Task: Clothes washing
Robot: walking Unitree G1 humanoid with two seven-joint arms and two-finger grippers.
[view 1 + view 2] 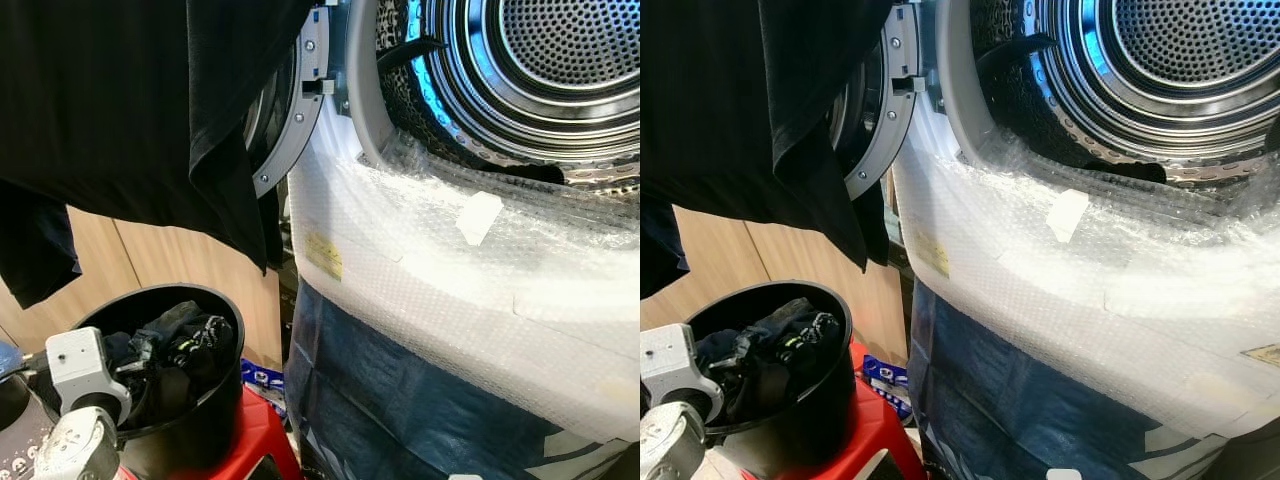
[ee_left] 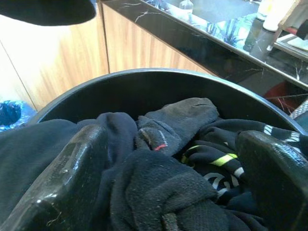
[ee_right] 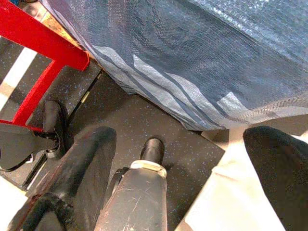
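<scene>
The washing machine [image 1: 470, 260] has its front wrapped in cloudy bubble wrap, with a dark blue woven tarp [image 1: 400, 400] hanging over its lower part. Its drum [image 1: 540, 60] is shiny perforated steel ringed by a grey rubber seal, and the round door [image 1: 290, 120] stands swung open to the machine's left. A large black garment [image 1: 130, 110] of soft, matte cloth hangs in loose folds in front of that door, to the left of the machine.

Lower left of the machine, a round black plastic bucket [image 1: 215, 400] sits on a red stool [image 1: 260, 440]. It is heaped with dark clothes [image 2: 159, 159]: fuzzy black and navy knits, a grey sock with a small red mark, and a black piece with neon yellow and white stripes. Behind the bucket run smooth wooden cabinet panels [image 2: 57, 62].

The left gripper [image 2: 168, 178] hovers over the bucket's pile, its two glossy black fingers spread wide on either side of the clothes, gripping nothing. The right gripper [image 3: 178, 168] hangs low beside the machine's tarp, over speckled dark floor [image 3: 159, 120], fingers wide apart and empty.
</scene>
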